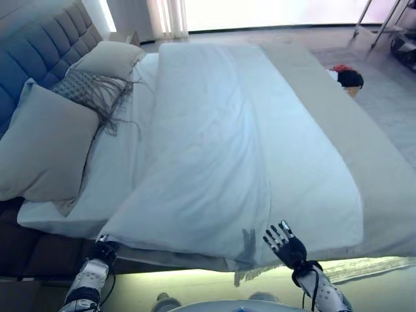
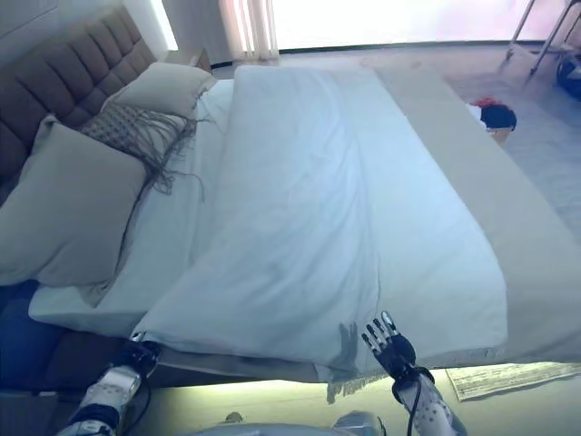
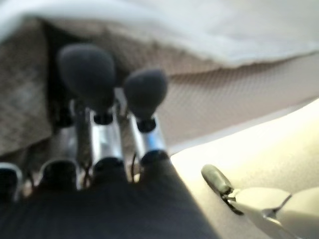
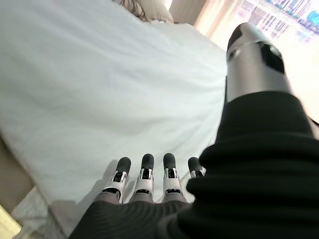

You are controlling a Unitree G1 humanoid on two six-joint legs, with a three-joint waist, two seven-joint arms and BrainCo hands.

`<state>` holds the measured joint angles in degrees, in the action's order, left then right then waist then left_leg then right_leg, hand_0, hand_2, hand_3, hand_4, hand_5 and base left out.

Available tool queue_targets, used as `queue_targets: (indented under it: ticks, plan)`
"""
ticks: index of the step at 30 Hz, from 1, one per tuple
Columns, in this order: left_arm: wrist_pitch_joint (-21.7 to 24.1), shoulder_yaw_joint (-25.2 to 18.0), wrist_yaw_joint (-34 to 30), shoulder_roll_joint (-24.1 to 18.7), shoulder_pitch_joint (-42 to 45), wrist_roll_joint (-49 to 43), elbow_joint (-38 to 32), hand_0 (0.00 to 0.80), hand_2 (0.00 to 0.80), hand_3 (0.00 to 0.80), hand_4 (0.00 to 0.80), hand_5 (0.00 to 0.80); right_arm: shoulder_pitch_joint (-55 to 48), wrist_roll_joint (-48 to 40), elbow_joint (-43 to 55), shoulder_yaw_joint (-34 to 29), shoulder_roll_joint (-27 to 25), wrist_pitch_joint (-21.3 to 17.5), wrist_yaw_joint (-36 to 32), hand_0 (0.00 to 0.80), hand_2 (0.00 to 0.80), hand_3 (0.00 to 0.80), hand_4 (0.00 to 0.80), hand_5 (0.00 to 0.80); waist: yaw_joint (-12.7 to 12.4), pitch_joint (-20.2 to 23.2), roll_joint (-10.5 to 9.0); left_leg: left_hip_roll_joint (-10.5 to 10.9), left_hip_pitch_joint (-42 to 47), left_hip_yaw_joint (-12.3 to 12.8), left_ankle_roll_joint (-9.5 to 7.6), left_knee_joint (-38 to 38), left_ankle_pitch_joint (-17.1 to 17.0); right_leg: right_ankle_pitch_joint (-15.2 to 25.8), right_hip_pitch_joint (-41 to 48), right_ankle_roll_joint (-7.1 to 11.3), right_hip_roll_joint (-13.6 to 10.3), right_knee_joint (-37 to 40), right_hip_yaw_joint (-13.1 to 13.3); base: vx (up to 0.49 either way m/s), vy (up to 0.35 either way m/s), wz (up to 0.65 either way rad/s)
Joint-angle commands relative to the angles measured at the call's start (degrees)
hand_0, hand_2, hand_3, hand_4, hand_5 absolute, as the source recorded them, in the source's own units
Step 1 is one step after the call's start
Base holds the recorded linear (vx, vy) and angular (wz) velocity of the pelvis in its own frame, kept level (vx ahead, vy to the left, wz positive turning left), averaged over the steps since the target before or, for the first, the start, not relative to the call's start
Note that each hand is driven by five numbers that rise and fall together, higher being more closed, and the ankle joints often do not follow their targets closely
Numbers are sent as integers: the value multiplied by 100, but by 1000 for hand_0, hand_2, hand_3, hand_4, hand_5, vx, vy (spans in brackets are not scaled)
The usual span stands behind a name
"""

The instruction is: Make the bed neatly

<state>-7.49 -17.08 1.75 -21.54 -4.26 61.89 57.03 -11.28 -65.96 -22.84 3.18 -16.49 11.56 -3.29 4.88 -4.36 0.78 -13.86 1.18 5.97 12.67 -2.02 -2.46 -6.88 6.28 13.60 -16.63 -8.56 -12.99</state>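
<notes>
A white duvet (image 1: 221, 149) lies along the bed, rumpled, with its near edge hanging over the side towards me. A beige cover (image 1: 370, 156) shows beyond it on the right. My left hand (image 1: 103, 250) is at the duvet's near left corner, partly under the edge. In the left wrist view its fingers (image 3: 104, 124) point straight at the beige side of the mattress (image 3: 229, 104) below the duvet's edge (image 3: 209, 35). My right hand (image 1: 286, 245) is open with fingers spread, just over the duvet's near edge. It holds nothing in the right wrist view (image 4: 149, 194).
Two beige pillows (image 1: 45, 143) (image 1: 110, 58) and a grey fringed cushion (image 1: 84, 88) lie against the tufted headboard (image 1: 32, 45) on the left. A red and black thing (image 1: 344, 75) sits on the floor past the bed. A rug (image 1: 370, 266) lies at the near right.
</notes>
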Motion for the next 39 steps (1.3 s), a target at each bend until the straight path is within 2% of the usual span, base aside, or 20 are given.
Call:
queue_targets:
  ticks: [1, 4, 7, 11, 13, 19, 25, 28, 33, 39]
  plan:
    - [612, -675, -74, -999, 65, 90, -197, 800, 800, 800, 800, 800, 84, 17, 268, -150, 54, -64, -94, 0, 0, 0, 0, 0, -284, 105, 41, -411, 74, -126, -272, -170, -82, 612, -561, -179, -337, -204, 302, 25, -34, -2]
    - [745, -606, -80, -642, 251, 259, -469, 800, 800, 800, 800, 800, 81, 53, 277, -221, 90, -129, -19, 0, 0, 0, 0, 0, -353, 99, 2, -409, 70, -262, -246, -155, -71, 594, -570, -178, -332, -192, 336, 26, -38, -1]
    - [842, -502, -31, -223, 577, 94, -665, 800, 800, 800, 800, 800, 175, 199, 243, -270, 91, -212, 89, 0, 0, 0, 0, 0, -506, 33, -11, -449, 72, -605, -213, -190, -21, 539, -603, -183, -339, -254, 417, 49, -37, -2]
    - [741, -317, 109, 61, 629, 191, -295, 800, 800, 800, 800, 800, 334, 473, 259, -342, -67, -348, 291, 0, 0, 0, 0, 0, -603, -124, 7, -420, -112, -818, -175, -330, -5, 504, -751, -163, -406, -441, 396, 15, -5, 2]
    - [881, -98, 264, 177, 357, 174, -22, 800, 800, 800, 800, 800, 631, 480, 164, -285, -187, -530, 371, 0, 0, 0, 0, 0, -642, -283, 32, -378, -389, -928, -162, -414, -20, 531, -973, -136, -450, -516, 383, -198, 30, 7]
    - [1181, 472, 524, 17, -699, 112, 594, 800, 800, 800, 800, 800, 1582, 399, -62, -65, -493, -1091, 129, 0, 0, 0, 0, 0, -707, -1062, 77, -245, -1455, -1246, -167, -860, -118, 631, -1906, -83, -566, -951, 453, -287, 3, 13]
    - [1466, 725, 626, -200, -1072, 62, 485, 800, 800, 800, 800, 800, 2188, 428, -133, 34, -832, -1273, -346, 0, 0, 0, 0, 0, -750, -1597, 142, -4, -2484, -1534, -229, -1253, -232, 672, -2924, -110, -578, -1420, 627, -185, 78, 8]
    - [1506, 716, 778, -363, -1219, -146, 408, 800, 800, 800, 800, 800, 2418, 440, -74, 89, -862, -1345, -603, 0, 0, 0, 0, 0, -780, -1764, 74, 58, -2912, -1581, -243, -1476, -192, 609, -3354, -94, -556, -1678, 713, -110, 50, 4]
    - [1631, 746, 998, -503, -1507, -503, 266, 800, 800, 800, 800, 800, 2585, 560, 284, 77, -894, -1300, -858, 0, 0, 0, 0, 0, -695, -1956, 10, 155, -3432, -1462, -278, -1659, -228, 654, -3877, -65, -543, -1825, 835, -88, 125, 1]
    - [1769, 922, 1701, -594, -1710, -1386, -283, 800, 800, 800, 800, 800, 2509, 729, 819, -90, -968, -1334, -997, 0, 0, 0, 0, 0, -576, -2132, -45, 223, -3947, -1310, -290, -1848, -270, 791, -4369, -19, -574, -1850, 936, -79, 127, -1]
